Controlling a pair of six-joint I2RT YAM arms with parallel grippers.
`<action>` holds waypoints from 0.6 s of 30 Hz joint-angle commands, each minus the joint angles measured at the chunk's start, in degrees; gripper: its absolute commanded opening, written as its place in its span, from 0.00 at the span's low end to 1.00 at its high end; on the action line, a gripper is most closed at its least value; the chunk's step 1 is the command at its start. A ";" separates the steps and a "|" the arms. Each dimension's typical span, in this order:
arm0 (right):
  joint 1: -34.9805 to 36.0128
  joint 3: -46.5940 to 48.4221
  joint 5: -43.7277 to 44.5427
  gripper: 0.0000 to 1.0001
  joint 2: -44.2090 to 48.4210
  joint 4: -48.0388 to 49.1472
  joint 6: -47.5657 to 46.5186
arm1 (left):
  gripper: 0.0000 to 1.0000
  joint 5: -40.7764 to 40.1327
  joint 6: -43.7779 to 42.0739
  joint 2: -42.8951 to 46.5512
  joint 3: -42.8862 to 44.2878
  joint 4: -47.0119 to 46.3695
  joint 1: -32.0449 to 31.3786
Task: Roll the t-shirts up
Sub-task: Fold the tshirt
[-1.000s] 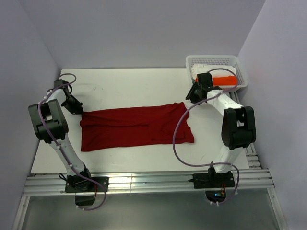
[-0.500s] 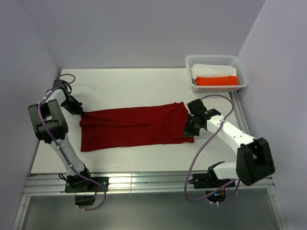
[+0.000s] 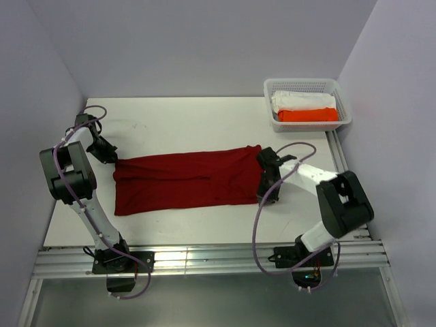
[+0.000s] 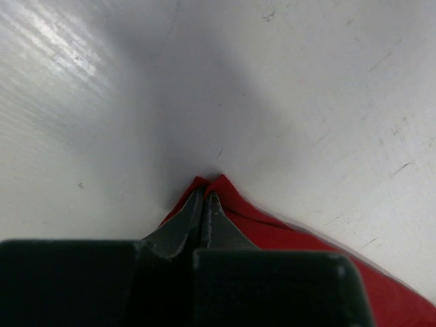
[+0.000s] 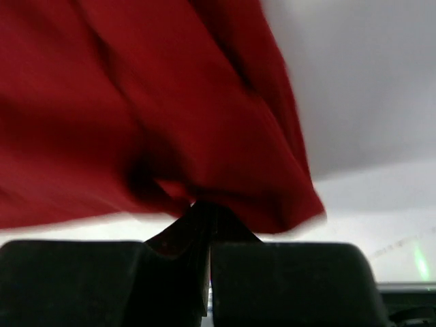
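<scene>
The red t-shirt (image 3: 184, 180) lies spread flat mid-frame on the white table (image 3: 191, 122), my left claw (image 4: 204, 199) clamped on its upper-left corner, my right claw (image 5: 204, 206) clamped on its right edge, pale walls (image 3: 204, 41) around.

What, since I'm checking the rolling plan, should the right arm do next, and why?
Probably lift the right gripper slightly and turn its pinched edge of the t-shirt leftward to start rolling: the cloth lies flat, and the left gripper pinches the opposite corner.
</scene>
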State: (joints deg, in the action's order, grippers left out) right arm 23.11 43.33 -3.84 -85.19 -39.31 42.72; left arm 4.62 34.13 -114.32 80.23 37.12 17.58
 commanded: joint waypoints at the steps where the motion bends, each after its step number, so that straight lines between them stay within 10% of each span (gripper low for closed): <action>1: 0.18 8.58 7.52 0.00 -7.96 5.30 -0.53 | 0.00 -6.10 -0.21 2.00 -2.09 2.07 1.14; 7: -0.96 37.22 8.05 0.00 -31.82 1.35 -0.89 | 0.00 -3.57 3.22 5.33 -8.50 0.76 3.07; 13: -1.49 86.89 5.43 0.00 -58.01 -7.88 2.18 | 0.00 0.65 9.46 15.35 -21.76 -2.06 1.49; 18: -2.72 88.45 0.16 0.00 -62.48 10.25 10.52 | 0.00 3.54 17.26 25.17 -31.60 -1.79 -4.73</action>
State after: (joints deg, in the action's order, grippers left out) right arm 21.61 133.01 -0.60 -148.14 -38.61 47.07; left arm 5.21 45.15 -94.08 53.36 32.23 16.95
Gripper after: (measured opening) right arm 0.004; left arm 0.015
